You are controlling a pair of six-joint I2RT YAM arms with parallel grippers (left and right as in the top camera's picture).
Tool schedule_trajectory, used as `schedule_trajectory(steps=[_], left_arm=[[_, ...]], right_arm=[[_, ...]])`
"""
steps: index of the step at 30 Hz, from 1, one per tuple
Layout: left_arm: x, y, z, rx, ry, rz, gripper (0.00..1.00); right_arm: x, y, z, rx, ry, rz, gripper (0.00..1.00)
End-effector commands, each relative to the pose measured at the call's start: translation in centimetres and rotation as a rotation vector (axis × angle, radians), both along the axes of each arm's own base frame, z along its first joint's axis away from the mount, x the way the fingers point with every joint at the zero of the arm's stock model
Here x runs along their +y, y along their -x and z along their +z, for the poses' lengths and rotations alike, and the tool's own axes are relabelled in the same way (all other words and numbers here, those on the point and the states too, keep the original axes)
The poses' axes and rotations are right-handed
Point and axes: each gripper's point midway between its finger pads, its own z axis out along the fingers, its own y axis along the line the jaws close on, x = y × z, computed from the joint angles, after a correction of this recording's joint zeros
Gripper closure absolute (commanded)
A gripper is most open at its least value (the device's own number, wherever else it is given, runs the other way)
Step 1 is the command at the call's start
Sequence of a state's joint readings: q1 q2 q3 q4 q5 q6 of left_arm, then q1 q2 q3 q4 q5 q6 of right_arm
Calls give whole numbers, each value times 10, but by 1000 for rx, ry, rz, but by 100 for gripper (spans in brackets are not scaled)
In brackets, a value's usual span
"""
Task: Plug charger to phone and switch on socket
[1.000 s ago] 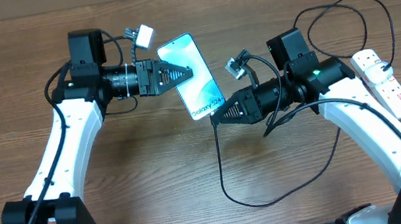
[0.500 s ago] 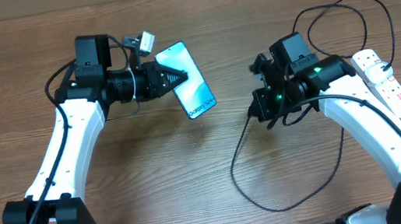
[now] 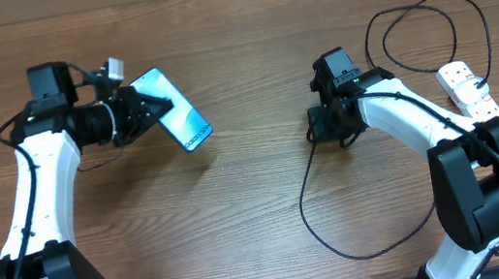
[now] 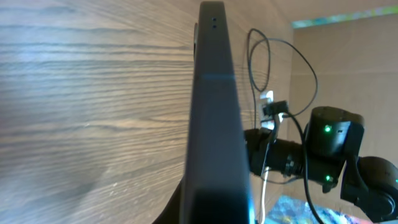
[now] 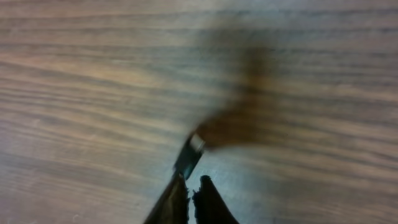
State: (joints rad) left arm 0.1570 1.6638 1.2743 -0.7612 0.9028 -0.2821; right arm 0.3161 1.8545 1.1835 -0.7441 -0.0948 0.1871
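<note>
My left gripper [image 3: 153, 110] is shut on the phone [image 3: 184, 121] and holds it tilted above the table at the left, its blue screen facing up. In the left wrist view the phone [image 4: 215, 124] shows edge-on as a dark bar. My right gripper [image 3: 317, 133] points down at the table's middle right. It is slightly open at the connector tip [image 5: 188, 155] of the charger, whose black cable [image 3: 312, 219] loops over the table. The socket [image 3: 471, 92], a white power strip, lies at the far right. A wide gap separates phone and connector.
The cable makes a second loop [image 3: 427, 12] at the back right, ending at the power strip. The right arm [image 4: 311, 155] shows beyond the phone in the left wrist view. Bare wooden tabletop [image 3: 240, 209] lies between the arms.
My left gripper has carried the phone left, away from the middle. My right gripper has drawn back to the right and turned down with the connector, dragging the cable along.
</note>
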Motion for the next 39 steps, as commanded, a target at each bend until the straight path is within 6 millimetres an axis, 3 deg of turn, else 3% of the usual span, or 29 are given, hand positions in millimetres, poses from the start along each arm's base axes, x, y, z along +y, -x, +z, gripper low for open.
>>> schedule_trajectory(steps=[1, 6, 9, 13, 18, 21, 24, 27, 33, 36, 39], left_arm=[[1, 2, 12, -55, 2, -34, 96], [1, 3, 11, -52, 3, -34, 96], [1, 4, 11, -47, 4, -34, 96], [1, 5, 11, -39, 6, -34, 96], [0, 5, 10, -35, 7, -34, 96], [0, 6, 10, -31, 8, -34, 96], [0, 7, 10, -29, 10, -34, 96], [0, 7, 10, -28, 11, -35, 96], [0, 7, 10, -27, 11, -34, 96], [0, 7, 10, -27, 11, -34, 96], [0, 7, 10, -26, 11, -35, 96]], right_arm=[[2, -18, 15, -81, -1, -35, 80], [4, -23, 11, -83, -16, -83, 71], [2, -16, 9, -41, -21, -160, 59], [10, 2, 5, 55, -81, -217, 58], [20, 6, -2, 92, -122, -221, 58], [28, 10, -13, 107, -100, -211, 58], [22, 15, -33, 122, 3, -262, 58], [16, 20, -46, 145, 54, -299, 62], [10, 19, -50, 148, 74, -343, 66], [11, 21, -51, 151, 78, -321, 96], [14, 23, -52, 165, 68, -309, 96]])
